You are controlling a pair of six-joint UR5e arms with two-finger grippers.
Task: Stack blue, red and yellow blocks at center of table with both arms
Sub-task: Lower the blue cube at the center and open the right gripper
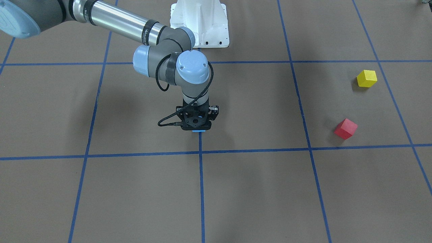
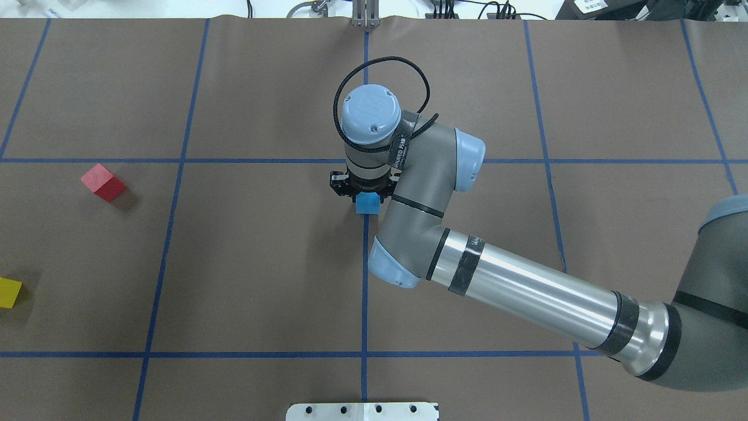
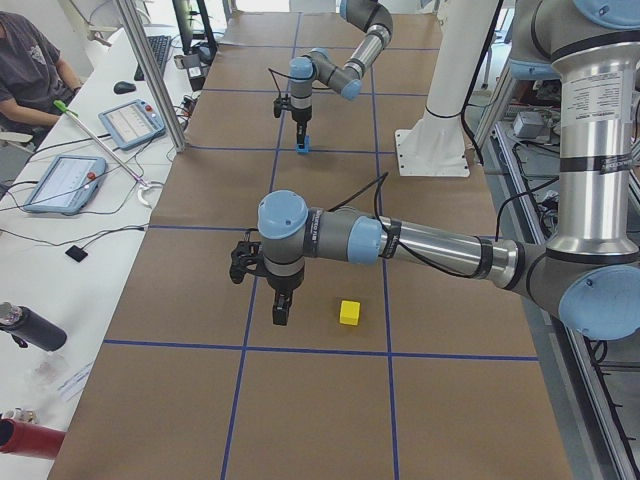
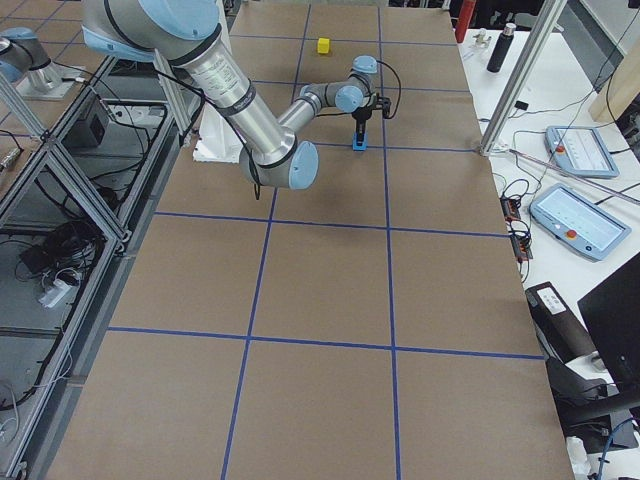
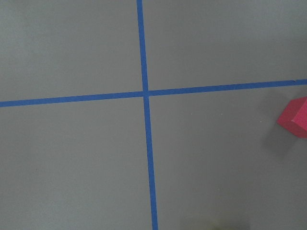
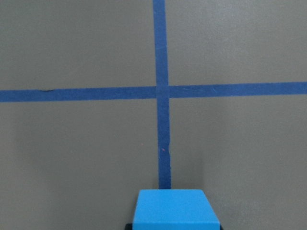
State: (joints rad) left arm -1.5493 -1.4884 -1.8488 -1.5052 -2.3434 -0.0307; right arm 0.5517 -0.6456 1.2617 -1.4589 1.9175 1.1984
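My right gripper (image 2: 363, 193) points straight down at the table's center and is shut on the blue block (image 2: 368, 203). The block sits low on a blue tape line and also shows in the right wrist view (image 6: 175, 208) and the front view (image 1: 198, 131). The red block (image 2: 103, 182) and the yellow block (image 2: 9, 292) lie apart on the robot's left side. The red block shows at the right edge of the left wrist view (image 5: 295, 117). My left gripper (image 3: 281, 312) shows only in the exterior left view, beside the yellow block (image 3: 349, 312). It is open.
Blue tape lines (image 2: 364, 292) form a grid on the brown table. The white robot base (image 1: 199, 23) stands at the robot's edge. A side desk with tablets (image 3: 65, 180) and a seated person (image 3: 30, 70) are beyond the far edge.
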